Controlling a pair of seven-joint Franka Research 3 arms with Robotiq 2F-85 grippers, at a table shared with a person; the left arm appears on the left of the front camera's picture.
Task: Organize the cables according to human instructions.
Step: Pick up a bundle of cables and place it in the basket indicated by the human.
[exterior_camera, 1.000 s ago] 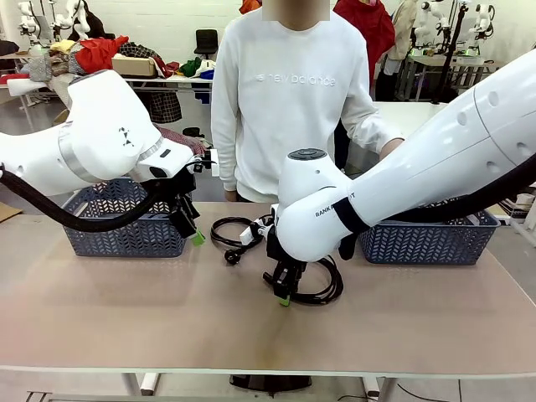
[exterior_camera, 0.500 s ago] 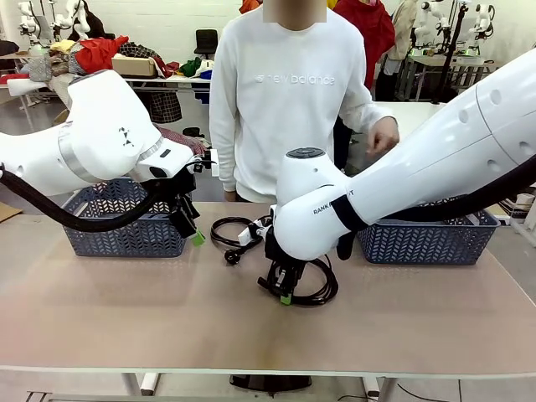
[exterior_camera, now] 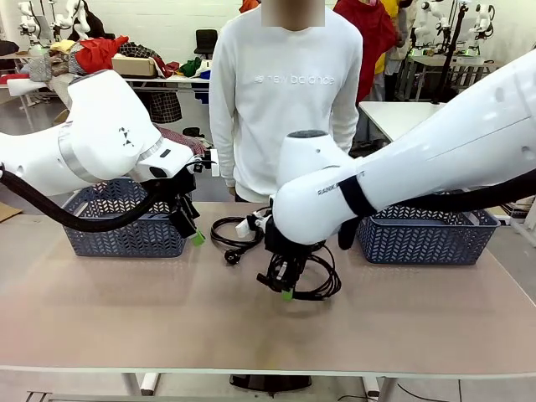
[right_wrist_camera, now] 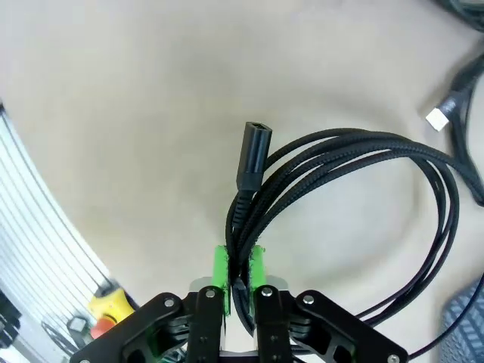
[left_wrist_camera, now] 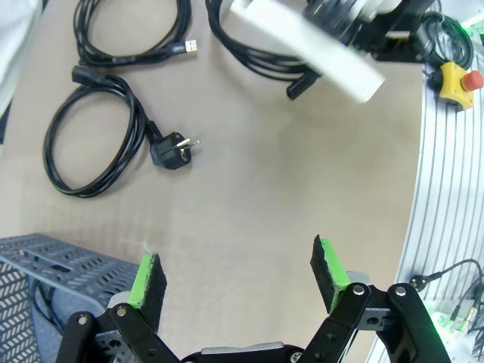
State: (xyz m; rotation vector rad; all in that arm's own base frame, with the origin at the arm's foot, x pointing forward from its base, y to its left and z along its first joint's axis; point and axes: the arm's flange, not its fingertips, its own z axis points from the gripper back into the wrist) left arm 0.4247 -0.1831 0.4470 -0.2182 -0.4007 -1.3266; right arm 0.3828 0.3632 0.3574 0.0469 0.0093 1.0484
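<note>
The braided cable [right_wrist_camera: 355, 162] was black, looped in several strands, with a chunky socket end [right_wrist_camera: 253, 155] poking out of the bundle. It sat mid-desk, between the two baskets. The right gripper [right_wrist_camera: 238, 266] was pinched tight on a handful of those strands, green pads pressed either side, down low over the desk [exterior_camera: 126, 318]. Whether the coil had come off the surface was hard to say.

Just beyond it lay a power cord [left_wrist_camera: 68, 144], smooth and black, with its round plug [left_wrist_camera: 175, 149] pointing out from the loop. Another thin cable [left_wrist_camera: 128, 38] was coiled beside that.

The left gripper [left_wrist_camera: 238, 272] hung spread wide with nothing between its pads, by the front corner of the left basket [exterior_camera: 126, 230]. The right basket [exterior_camera: 427, 239] stood close behind the right arm. A person [exterior_camera: 285, 100] in a white sweatshirt stood at the far edge. The near half of the desk was bare tan surface right up to its front edge.
</note>
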